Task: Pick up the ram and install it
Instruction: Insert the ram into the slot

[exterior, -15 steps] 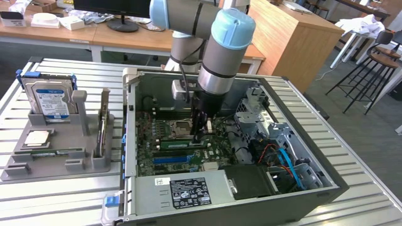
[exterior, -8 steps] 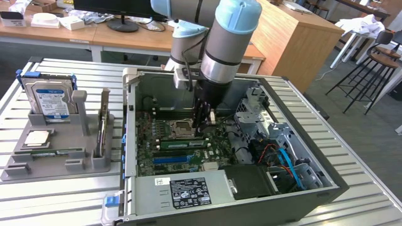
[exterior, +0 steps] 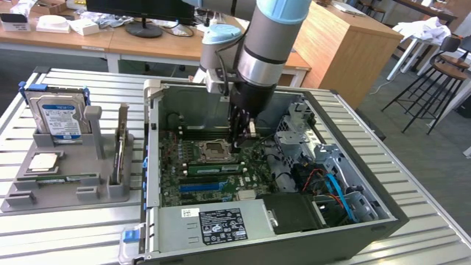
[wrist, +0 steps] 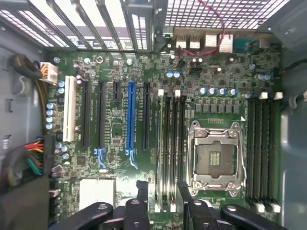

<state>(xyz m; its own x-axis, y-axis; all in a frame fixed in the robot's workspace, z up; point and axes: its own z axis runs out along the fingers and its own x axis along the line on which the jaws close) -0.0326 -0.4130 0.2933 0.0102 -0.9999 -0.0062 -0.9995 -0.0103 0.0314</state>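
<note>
Closest to the wrist camera, the dark metal fingers (wrist: 142,201) of the black gripper (wrist: 162,188) straddle one end of the black memory slots (wrist: 171,143). These slots run just beside the silver-framed CPU socket (wrist: 216,158) on the green motherboard (wrist: 115,129). The slim green circuit-board ram (exterior: 213,168) appears to stand in one of those slots inside the open grey computer case (exterior: 383,220), though whether it is pressed fully home cannot be told.

That is the likely trouble. A stick seated at a slant, or with its end clips unlatched, could lift or lose contact. Any sideways drift of the arm could also knock a finger against the stick or the socket frame.

The jaws stand part open and released, holding nothing and touching nothing that can be made out. A twin green stick (exterior: 66,178) lies in the grey holder tray (exterior: 22,201), well apart.
</note>
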